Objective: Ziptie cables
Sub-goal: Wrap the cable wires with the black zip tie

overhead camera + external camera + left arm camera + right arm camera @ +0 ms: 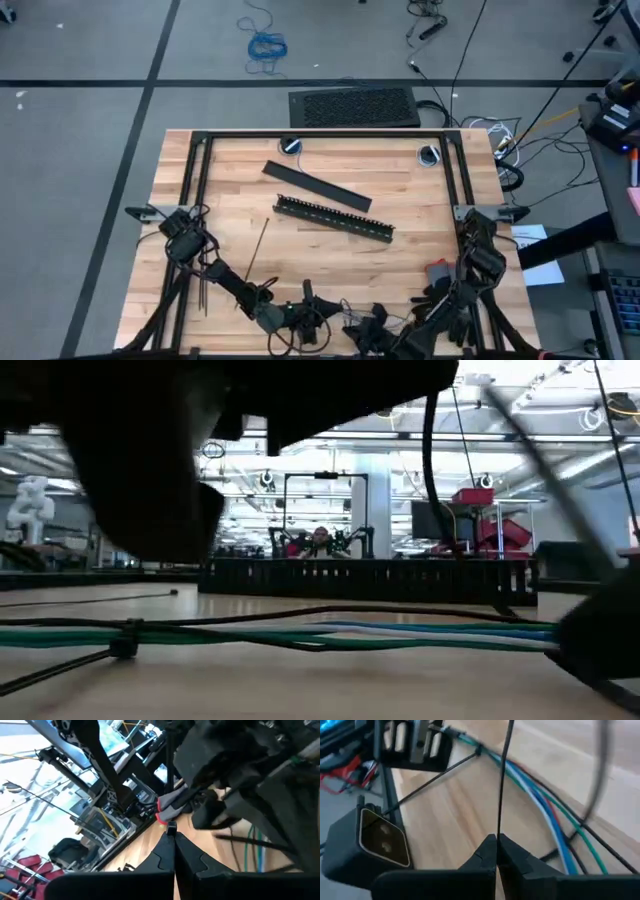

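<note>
The cables, thin blue, green and pale wires, lie along the table's near edge. They also show in the right wrist view, cables. One ziptie is looped around them, and its tail sticks out over the wood. My right gripper is shut on a second thin black ziptie strip, beside the bundle. My left gripper is shut, with a small black piece at its tips. From above, my left gripper and my right gripper stand close together at the near edge. My left gripper pinches the small black piece between its fingertips; I cannot tell which part of a ziptie it is. My right gripper pinches the black ziptie strip between its two fingers. The strip runs straight on past the tips, across the cables and clear of the wood.
A black slotted bar and a flat black bar lie mid-table. Loose zipties lie on the left half. A pair of red-and-grey gloves sits by the right arm. The low camera's box stands at the near edge.
</note>
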Controlling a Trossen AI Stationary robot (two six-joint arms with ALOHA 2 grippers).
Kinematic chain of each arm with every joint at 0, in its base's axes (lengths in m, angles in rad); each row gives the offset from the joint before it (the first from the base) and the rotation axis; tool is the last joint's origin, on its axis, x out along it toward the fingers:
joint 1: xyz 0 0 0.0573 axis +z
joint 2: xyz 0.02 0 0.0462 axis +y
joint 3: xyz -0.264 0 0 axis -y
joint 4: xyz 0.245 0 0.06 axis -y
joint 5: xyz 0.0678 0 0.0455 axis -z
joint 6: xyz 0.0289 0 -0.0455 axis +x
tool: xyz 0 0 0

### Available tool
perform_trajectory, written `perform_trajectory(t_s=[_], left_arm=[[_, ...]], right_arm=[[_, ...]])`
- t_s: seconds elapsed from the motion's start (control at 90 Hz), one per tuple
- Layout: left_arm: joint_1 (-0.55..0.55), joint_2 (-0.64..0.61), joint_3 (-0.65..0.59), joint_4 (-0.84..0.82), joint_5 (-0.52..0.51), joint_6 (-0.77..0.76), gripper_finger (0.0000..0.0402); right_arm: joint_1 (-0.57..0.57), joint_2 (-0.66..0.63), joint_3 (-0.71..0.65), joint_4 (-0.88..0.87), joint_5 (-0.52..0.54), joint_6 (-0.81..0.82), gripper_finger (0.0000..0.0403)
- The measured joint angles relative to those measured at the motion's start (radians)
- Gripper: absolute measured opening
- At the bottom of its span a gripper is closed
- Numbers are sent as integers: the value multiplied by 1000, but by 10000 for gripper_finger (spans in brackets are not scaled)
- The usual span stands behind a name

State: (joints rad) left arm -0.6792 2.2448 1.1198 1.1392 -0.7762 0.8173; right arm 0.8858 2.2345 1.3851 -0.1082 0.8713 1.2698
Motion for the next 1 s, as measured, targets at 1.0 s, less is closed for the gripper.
perform_trajectory(t_s=[1.0], left_arm=[[-4,0,0,16,-39,-20,0]], right_arm=[[-10,-67,-85,91,-6,-63,0]])
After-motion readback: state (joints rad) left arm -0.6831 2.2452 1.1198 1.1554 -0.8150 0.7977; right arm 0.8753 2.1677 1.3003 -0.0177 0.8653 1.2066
